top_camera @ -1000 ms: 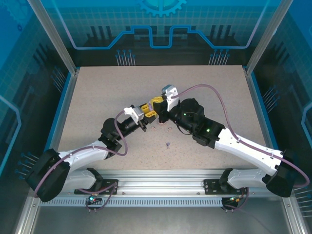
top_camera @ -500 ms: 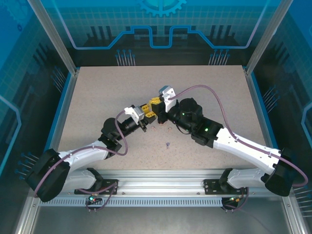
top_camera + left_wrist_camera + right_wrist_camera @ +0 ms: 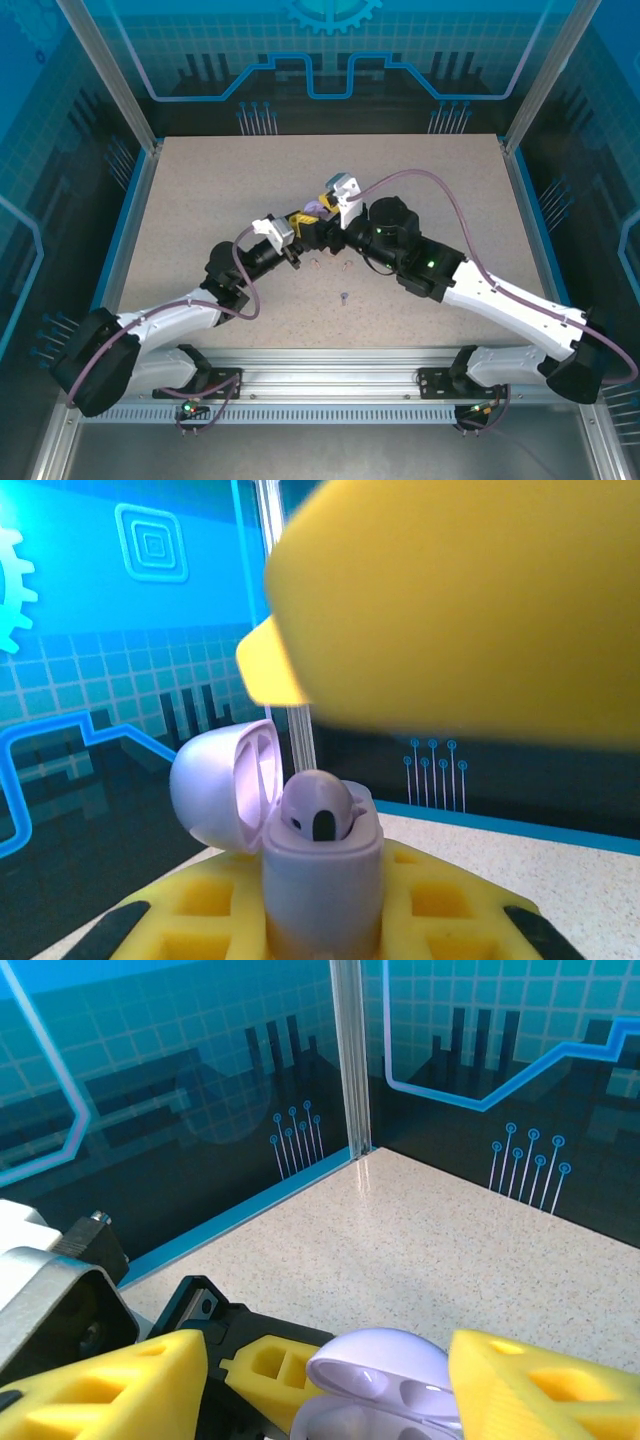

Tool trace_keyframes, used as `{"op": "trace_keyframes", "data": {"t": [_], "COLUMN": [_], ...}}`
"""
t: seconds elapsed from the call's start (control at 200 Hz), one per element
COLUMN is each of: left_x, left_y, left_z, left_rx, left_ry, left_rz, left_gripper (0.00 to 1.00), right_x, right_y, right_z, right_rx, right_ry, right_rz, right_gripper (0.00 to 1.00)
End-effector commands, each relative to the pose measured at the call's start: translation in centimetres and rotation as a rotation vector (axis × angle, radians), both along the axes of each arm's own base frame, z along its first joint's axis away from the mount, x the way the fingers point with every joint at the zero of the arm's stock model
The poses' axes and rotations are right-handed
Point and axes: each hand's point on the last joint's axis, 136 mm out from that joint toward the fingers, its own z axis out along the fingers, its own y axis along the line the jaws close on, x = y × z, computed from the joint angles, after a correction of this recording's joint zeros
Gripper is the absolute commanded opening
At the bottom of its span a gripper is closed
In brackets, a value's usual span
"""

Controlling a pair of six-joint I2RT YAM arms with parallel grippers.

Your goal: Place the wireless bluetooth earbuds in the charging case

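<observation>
**Top external view.** The left end effector point(image 3: 303, 224) and the right end effector point(image 3: 326, 212) meet near the middle of the table point(image 3: 200, 190), with the lilac charging case point(image 3: 312, 207) between them. Two pale pink earbuds point(image 3: 316, 262) lie on the table at 6 o'clock from the case. A darker loose earbud point(image 3: 343, 296) sits further off at about 5 o'clock, toward the arm bases. It is too small to tell which way its stem points.

**Left wrist view.** The case stands upright, and the left end effector's yellow fingers point(image 3: 200, 905) are closed narrowly on its base. The lid point(image 3: 222, 790) is swung open toward 9 o'clock. A lilac seated earbud point(image 3: 318, 812) rests in a well, and I cannot see whether the other well is filled. A blurred yellow finger of the right arm hangs at 1 o'clock.

**Right wrist view.** The right end effector's fingers point(image 3: 110, 1385) stand wide apart on either side of the open lid and hold nothing.

The left arm is occupied with the case, so the right arm is probably the one to fetch next. Its targets lie at 5 to 6 o'clock from it, back toward the bases.
</observation>
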Motion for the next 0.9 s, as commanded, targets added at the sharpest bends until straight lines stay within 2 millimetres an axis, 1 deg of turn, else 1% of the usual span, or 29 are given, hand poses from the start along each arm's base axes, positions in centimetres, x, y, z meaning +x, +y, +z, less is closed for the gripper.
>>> {"op": "trace_keyframes", "data": {"t": [0.0,0.11,0.2,0.3,0.36,0.435,0.48,0.55,0.64,0.725,0.815,0.895], "left_x": [-0.9,-0.9,-0.9,-0.9,-0.8,-0.9,-0.8,-0.7,-0.6,-0.6,-0.6,-0.6], "left_y": [0.1,0.2,0.2,0.4,0.6,0.9,1.1,1.4,1.6,1.7,1.9,2.0], "left_z": [3.2,3.0,2.8,2.5,2.3,2.1,2.0,1.6,1.2,0.8,0.2,-0.2], "left_rx": [-0.057,-0.057,-0.055,-0.053,-0.049,-0.050,-0.052,-0.051,-0.053,-0.057,-0.063,-0.072], "left_ry": [-0.087,-0.086,-0.083,-0.082,-0.083,-0.076,-0.071,-0.061,-0.051,-0.038,-0.021,-0.008], "left_rz": [-0.014,-0.012,-0.008,0.003,0.016,0.024,0.036,0.053,0.063,0.069,0.070,0.073], "left_gripper": [0.00,0.00,0.00,0.00,0.00,0.00,0.00,0.00,0.00,0.00,0.00,0.00], "right_x": [-0.3,-0.5,-0.7,-0.7,-0.7,-0.6,-0.6,-0.4,-0.4,-0.7,-1.1,-1.3], "right_y": [-1.7,-2.8,-3.8,-5.4,-6.7,-8.6,-9.8,-11.9,-13.9,-14.8,-15.2,-14.8], "right_z": [4.1,5.6,6.3,6.0,5.2,3.3,1.7,-1.2,-5.2,-8.4,-11.3,-13.7], "right_rx": [0.089,0.147,0.191,0.213,0.219,0.200,0.174,0.125,0.054,0.000,-0.037,-0.075], "right_ry": [-0.023,-0.013,0.015,0.068,0.112,0.173,0.208,0.284,0.377,0.448,0.519,0.584], "right_rz": [-0.035,-0.049,-0.061,-0.105,-0.156,-0.239,-0.293,-0.396,-0.495,-0.551,-0.588,-0.594], "right_gripper": [0.69,0.71,0.71,0.72,0.71,0.71,0.72,0.72,0.72,0.72,0.71,0.71]}}
